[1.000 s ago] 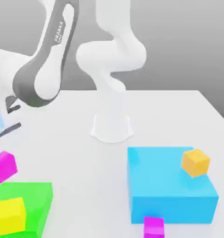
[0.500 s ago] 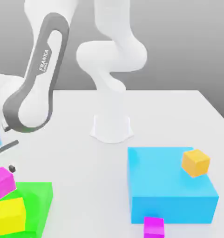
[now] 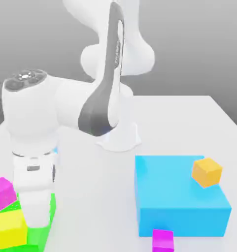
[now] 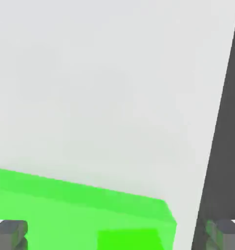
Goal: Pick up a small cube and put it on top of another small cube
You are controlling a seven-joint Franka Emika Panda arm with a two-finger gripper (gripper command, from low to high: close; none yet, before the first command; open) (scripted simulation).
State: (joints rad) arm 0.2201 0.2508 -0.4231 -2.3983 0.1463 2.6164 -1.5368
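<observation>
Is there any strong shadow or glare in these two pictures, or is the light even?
Exterior view: even, soft light, no glare; the blue block has a darker front face. Hand view: flat light on the table; the green block has a darker square patch.

Two magenta small cubes (image 3: 3,193) (image 3: 162,240), one yellow small cube (image 3: 11,229), one orange small cube (image 3: 207,172), one green block (image 3: 46,221), one blue block (image 3: 177,197)

faint dark lettering along the grey side panel of the robot arm (image 3: 112,64), too foreshortened to read
</observation>
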